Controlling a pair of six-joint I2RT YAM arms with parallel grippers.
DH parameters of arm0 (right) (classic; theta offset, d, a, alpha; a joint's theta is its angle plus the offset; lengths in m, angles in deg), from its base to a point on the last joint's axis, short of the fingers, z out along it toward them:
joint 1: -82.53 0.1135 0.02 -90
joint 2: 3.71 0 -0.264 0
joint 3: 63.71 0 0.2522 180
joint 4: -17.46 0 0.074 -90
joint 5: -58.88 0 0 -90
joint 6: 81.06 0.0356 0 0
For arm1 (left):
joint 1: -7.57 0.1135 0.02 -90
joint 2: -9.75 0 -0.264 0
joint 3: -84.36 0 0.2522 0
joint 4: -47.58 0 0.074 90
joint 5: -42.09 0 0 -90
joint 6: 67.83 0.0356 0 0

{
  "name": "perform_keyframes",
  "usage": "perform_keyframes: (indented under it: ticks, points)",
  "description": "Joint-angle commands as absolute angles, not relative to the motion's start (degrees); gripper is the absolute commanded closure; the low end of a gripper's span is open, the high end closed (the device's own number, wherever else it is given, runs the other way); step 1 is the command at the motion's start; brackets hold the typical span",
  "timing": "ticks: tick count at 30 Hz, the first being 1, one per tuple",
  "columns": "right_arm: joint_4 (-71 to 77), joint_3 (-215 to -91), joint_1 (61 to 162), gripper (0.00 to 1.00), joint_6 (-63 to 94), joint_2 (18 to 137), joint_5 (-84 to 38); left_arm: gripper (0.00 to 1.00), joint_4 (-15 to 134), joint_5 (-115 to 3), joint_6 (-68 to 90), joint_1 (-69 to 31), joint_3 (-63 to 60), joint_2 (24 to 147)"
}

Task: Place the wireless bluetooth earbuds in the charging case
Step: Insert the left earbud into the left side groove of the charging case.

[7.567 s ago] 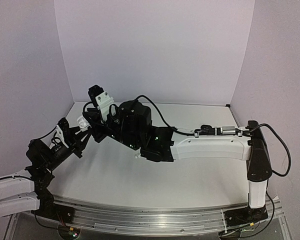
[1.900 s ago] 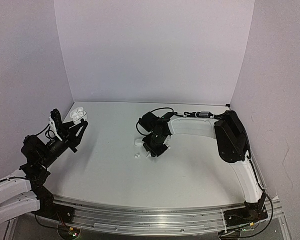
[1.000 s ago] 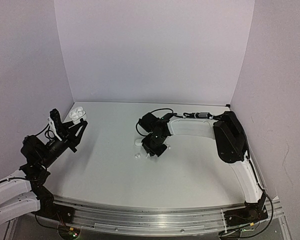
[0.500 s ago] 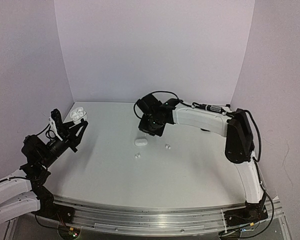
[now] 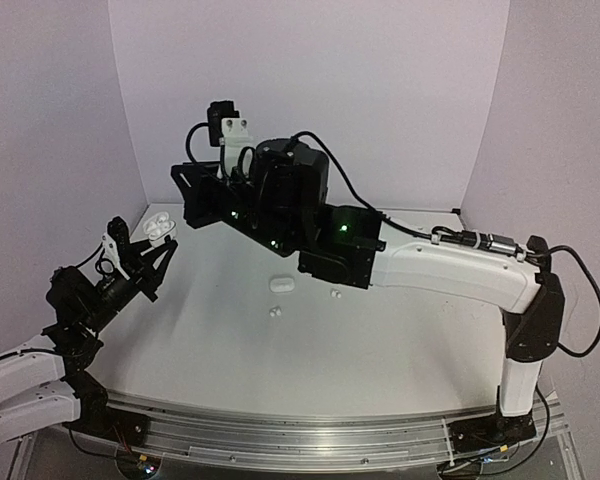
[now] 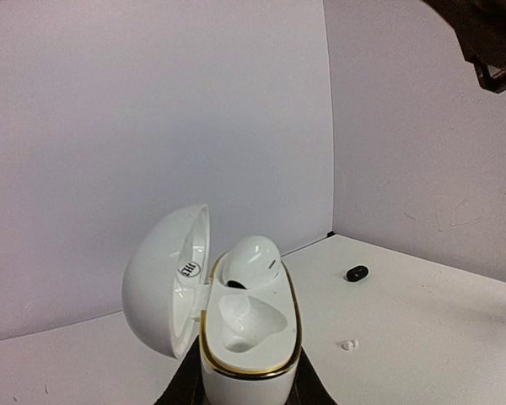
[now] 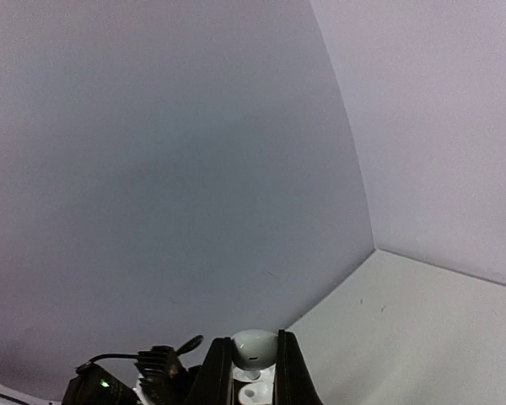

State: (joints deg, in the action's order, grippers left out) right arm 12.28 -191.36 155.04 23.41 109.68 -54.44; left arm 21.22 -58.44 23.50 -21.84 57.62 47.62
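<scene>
My left gripper (image 5: 140, 256) is shut on a white egg-shaped charging case (image 5: 158, 228) with a gold rim and holds it upright above the table's left side, lid open. In the left wrist view (image 6: 249, 392) the case (image 6: 249, 371) has one white earbud (image 6: 249, 257) in its far socket, and its near socket (image 6: 249, 325) is empty. My right gripper (image 5: 187, 195) hangs raised, just above and right of the case. In the right wrist view (image 7: 253, 371) it is shut on a white earbud (image 7: 253, 348), directly over the open case (image 7: 251, 391).
Loose white pieces lie mid-table: an oblong one (image 5: 280, 284) and two tiny buds (image 5: 273, 312) (image 5: 335, 294). A small black bud (image 6: 356, 272) lies near the back wall, and a white bud (image 6: 348, 344) lies nearer. The right arm (image 5: 430, 275) spans the table.
My right arm has lifted off the table's middle and swung up and left to just above the held case, carrying a white earbud. The left gripper and case have stayed put.
</scene>
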Motion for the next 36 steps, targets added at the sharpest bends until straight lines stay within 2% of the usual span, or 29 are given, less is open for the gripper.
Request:
perform_keyframes:
  ticks: [1,5,13,36]
  points:
    - [26.9,-194.6,155.6,1.0,12.8,115.1,-48.8,1.0,18.6,-58.1,26.8,-21.6,53.6,48.1]
    - [28.7,-198.6,156.0,1.0,13.0,119.4,-44.2,1.0,19.4,-57.8,26.1,-21.6,52.6,48.3]
    - [31.6,-199.1,156.1,1.0,13.3,122.5,-42.2,1.0,20.1,-58.3,24.6,-21.6,52.2,47.9]
    - [27.8,-193.1,156.1,1.0,9.7,121.2,-48.9,1.0,20.1,-58.6,23.1,-21.6,51.8,48.1]
